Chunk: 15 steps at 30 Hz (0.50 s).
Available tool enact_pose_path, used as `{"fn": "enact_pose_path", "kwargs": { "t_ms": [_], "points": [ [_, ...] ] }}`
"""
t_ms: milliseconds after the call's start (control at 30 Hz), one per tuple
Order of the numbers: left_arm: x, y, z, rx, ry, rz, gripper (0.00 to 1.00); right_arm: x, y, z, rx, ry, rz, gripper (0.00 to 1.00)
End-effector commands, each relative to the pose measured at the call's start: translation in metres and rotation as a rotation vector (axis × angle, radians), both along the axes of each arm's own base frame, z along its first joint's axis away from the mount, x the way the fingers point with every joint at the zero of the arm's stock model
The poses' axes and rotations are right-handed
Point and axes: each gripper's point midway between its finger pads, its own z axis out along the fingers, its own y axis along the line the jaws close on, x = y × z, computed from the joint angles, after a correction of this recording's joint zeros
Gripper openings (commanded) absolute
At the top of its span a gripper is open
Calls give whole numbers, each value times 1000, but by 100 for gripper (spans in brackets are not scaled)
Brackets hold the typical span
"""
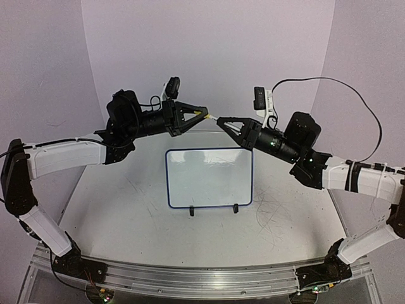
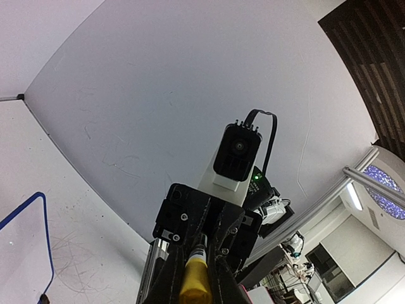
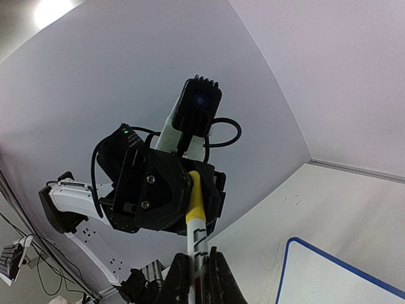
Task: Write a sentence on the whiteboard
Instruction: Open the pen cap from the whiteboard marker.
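Left gripper [image 1: 205,114] and right gripper [image 1: 220,120] both clamp one marker [image 3: 197,206], the left apparently on its yellow cap. The whiteboard [image 1: 209,183] lies below them, apart.

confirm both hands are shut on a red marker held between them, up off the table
Not red: the marker is yellow and white, as the right wrist view shows. The rest holds: the left hand and the right hand are both shut on it, held between them, up off the table.
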Motion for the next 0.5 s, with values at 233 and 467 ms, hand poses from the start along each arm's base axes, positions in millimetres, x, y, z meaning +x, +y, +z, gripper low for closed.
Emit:
{"fn": "enact_pose_path", "kwargs": {
  "t_ms": [233,467],
  "points": [
    [31,74,42,-78,-87,211,0,-1,-42,10,37,-52,-155,0],
    [48,122,53,-63,-117,309,0,-8,-58,2,-16,-65,-182,0]
  ]
}}
